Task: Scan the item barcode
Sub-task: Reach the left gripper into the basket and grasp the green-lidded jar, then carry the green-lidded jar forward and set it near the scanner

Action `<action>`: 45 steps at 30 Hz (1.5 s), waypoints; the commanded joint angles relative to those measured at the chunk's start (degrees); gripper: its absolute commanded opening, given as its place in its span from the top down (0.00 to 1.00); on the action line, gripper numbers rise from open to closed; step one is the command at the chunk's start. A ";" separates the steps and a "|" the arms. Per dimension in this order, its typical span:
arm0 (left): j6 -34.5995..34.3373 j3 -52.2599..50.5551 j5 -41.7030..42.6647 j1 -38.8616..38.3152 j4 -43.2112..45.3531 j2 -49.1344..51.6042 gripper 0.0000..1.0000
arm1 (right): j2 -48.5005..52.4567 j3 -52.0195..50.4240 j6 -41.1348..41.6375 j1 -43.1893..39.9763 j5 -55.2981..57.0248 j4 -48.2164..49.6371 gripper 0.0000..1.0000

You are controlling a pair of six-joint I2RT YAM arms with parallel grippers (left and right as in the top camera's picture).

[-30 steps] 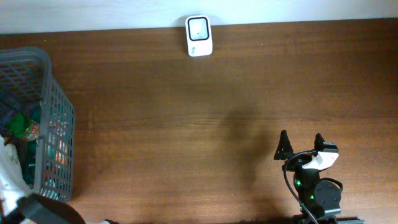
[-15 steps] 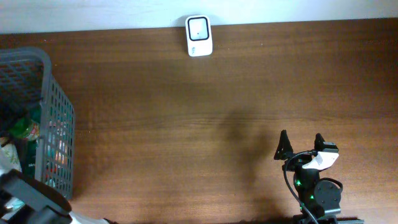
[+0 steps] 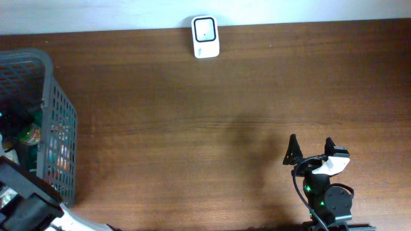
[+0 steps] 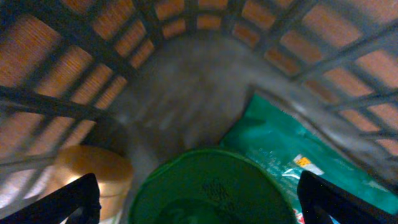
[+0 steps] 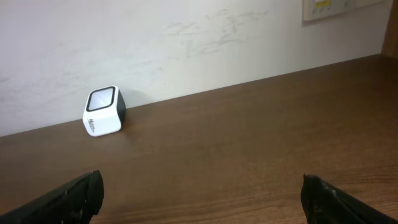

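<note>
Left gripper (image 4: 200,202) is wide open inside the basket (image 3: 61,122), green lid (image 4: 211,180) dead ahead of it; right gripper (image 3: 311,145), also open, sits well away.

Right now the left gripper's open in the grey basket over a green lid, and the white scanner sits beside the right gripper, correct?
No: the overhead view shows the white scanner at the far edge by the wall, well away from the right gripper. The left gripper is open in the grey basket over the green lid.
</note>
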 commanded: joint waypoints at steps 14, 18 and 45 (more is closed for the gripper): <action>1.01 -0.13 7.13 -0.07 -0.48 2.01 0.43 | -0.44 -0.26 -0.35 0.31 -0.13 -0.46 0.02; 0.52 0.15 7.58 -0.07 -1.03 0.52 0.46 | -0.44 -0.26 -0.35 0.31 -0.13 -0.46 0.02; -8.66 7.41 12.76 -28.46 -3.32 -37.24 0.48 | -0.44 -0.26 -0.35 0.31 -0.13 -0.46 0.02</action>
